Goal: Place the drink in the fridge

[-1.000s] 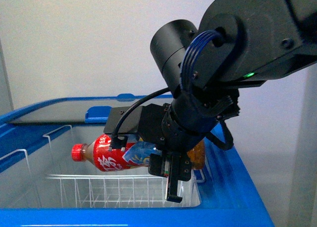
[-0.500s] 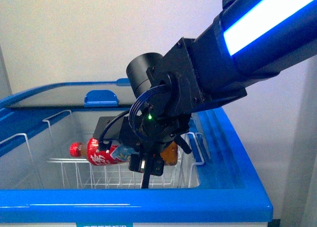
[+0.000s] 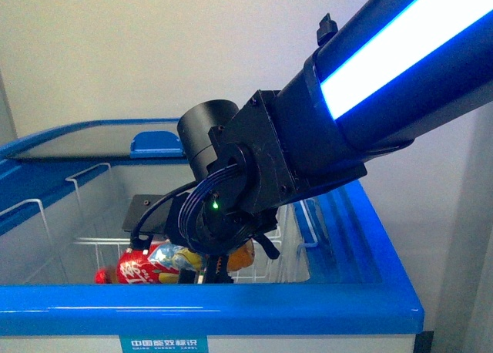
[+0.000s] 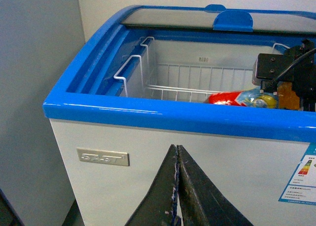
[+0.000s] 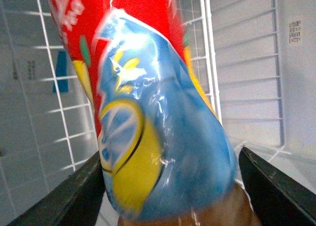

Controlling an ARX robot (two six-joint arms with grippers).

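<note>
The drink (image 3: pixel 146 267), a small bottle with a red cap and a red label with a blue patch, lies sideways low inside the fridge (image 3: pixel 208 307), partly hidden behind the blue front rim. My right gripper (image 3: pixel 204 272) is shut on it, reaching down into the open chest over the white wire basket (image 3: pixel 92 249). In the right wrist view the drink (image 5: pixel 148 112) fills the frame between the dark fingers (image 5: pixel 74 196), with basket wires behind. My left gripper (image 4: pixel 176 149) is shut and empty, in front of the fridge's white front wall (image 4: pixel 148 137); the drink (image 4: pixel 229 97) shows over the rim.
The glass lid (image 3: pixel 85 141) with its blue handle (image 3: pixel 156 145) is slid to the back. A plain grey cabinet (image 4: pixel 34 88) stands beside the fridge. My right arm (image 3: pixel 370 83) slants across the fridge opening. A white wall lies behind.
My right arm has lowered the drink further down into the fridge, close to the wire basket. The arm has stretched further forward.
</note>
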